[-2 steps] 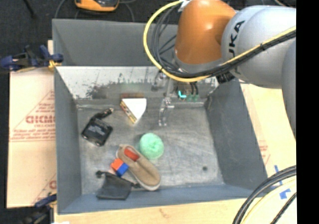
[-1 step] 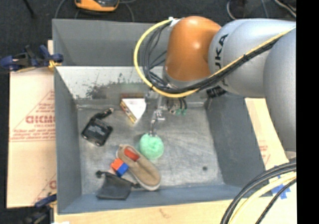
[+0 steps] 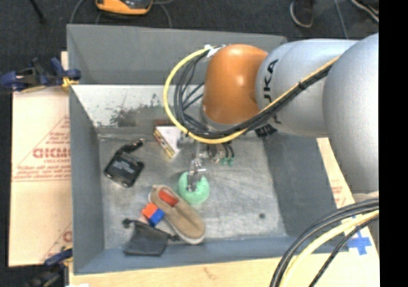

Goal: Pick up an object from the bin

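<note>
- Several things crowd the near edge of the bin (image 3: 84,171). A black fabric pouch (image 3: 145,241) lies towards the near-left corner. Just behind it a tan slipper-shaped thing (image 3: 185,219) lies aslant, with a red block (image 3: 167,198) and a blue block (image 3: 152,213) at its left end.
- Just past the slipper's far side, about mid-floor, you see a pale green rounded lump (image 3: 194,191). The gripper (image 3: 197,169) hangs directly over it, so I judge this the likely pick.
- You cannot tell from this angle whether the tool is set wide or narrow. It shows as slim metal against the green, and nothing is visibly held in it.
- Watch the grasp: a rounded lump may slip sideways if the tool closes off-centre.
- Watch the near side too. The slipper and red block lie so close that a descent slightly towards you could land on them, or drag them up along with the lump.
- Further back and left, a flat black device (image 3: 124,168) lies well apart and should not interfere.
- Towards the far edge a small cream box (image 3: 167,140) sits just beside the arm's cables (image 3: 167,97). A swing on the lift could nudge it.
- A small green scrap (image 3: 226,161) lies near the gripper on the right.
</note>
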You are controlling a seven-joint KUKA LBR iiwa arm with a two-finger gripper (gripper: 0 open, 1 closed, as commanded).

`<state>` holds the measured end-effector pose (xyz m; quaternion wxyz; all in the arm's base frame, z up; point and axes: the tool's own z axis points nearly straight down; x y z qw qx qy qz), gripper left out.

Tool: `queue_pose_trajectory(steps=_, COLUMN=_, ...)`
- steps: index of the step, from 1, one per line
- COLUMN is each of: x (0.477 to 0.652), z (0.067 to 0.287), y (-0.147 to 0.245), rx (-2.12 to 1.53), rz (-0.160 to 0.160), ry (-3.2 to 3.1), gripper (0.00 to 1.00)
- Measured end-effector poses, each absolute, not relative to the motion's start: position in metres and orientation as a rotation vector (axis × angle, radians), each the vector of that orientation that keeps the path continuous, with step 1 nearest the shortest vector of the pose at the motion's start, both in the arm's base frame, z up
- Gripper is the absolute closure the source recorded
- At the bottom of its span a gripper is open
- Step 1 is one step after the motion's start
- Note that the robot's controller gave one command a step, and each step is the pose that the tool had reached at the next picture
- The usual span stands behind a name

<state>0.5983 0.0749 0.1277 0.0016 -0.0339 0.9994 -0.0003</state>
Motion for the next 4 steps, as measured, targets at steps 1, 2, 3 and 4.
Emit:
queue_pose_trajectory(steps=1, x=0.587, z=0.094, y=0.055, rx=-0.554, rz=0.002, ry=3.088, gripper=0.0)
queue_pose_trajectory(steps=2, x=0.547, z=0.074, y=0.037, rx=-0.596, rz=0.001, ry=3.075, gripper=1.0)
queue_pose_trajectory(steps=3, x=0.547, z=0.074, y=0.037, rx=-0.595, rz=0.001, ry=3.075, gripper=1.0)
queue_pose_trajectory(steps=4, x=0.536, z=0.257, y=0.049, rx=-0.655, rz=-0.003, ry=3.061, gripper=1.0)
